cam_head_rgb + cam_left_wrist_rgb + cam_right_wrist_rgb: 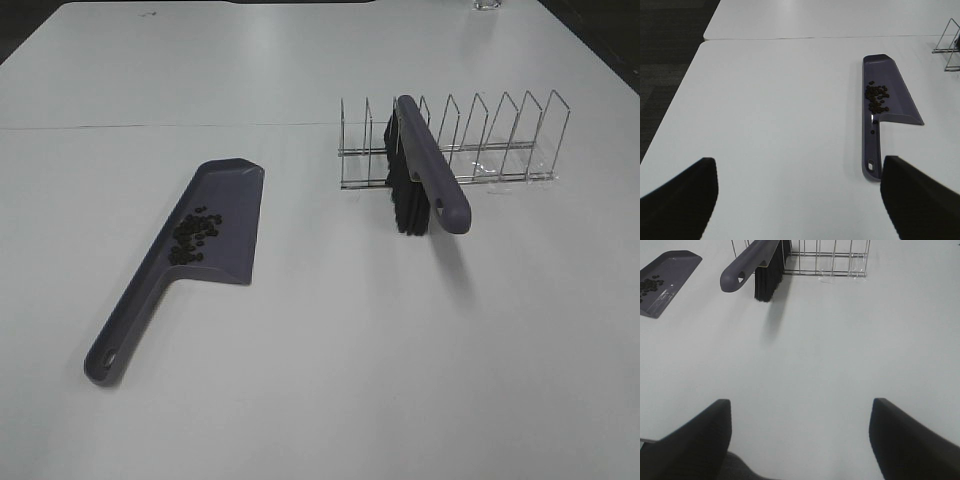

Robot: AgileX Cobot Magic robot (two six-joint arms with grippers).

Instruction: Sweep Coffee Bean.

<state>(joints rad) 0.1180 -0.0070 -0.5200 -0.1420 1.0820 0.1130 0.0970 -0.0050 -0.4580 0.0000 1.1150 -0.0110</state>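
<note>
Surface: we see one broad white top carrying everything; a seam runs across it on the far side of the rack.
Rack: a wire divider rack, well ahead of the right pincer and off to its inner side; the brush leans in one of its slots.
Dustpan: a purple long-handled pan lying flat, ahead of the left pincer and toward its inner side; its handle end points back at that pincer.
Brush: purple handle, black bristles hanging down, propped in the rack; well apart from both pincers.
Left pincer: fingers spread wide apart, holding nothing; it hangs above bare surface.
Right pincer: fingers likewise spread wide, holding nothing.
Coffee bean: the beans lie as a loose cluster inside the dustpan, near its neck; one or two sit down the handle channel; we spot none on the surface.
Progress: we judge the sweeping done, or nearly.
Risk: we think a knock to the handle, or lifting the pan tilted toward its open edge, would roll beans out; a stray bump could tip the brush from the rack.
</note>
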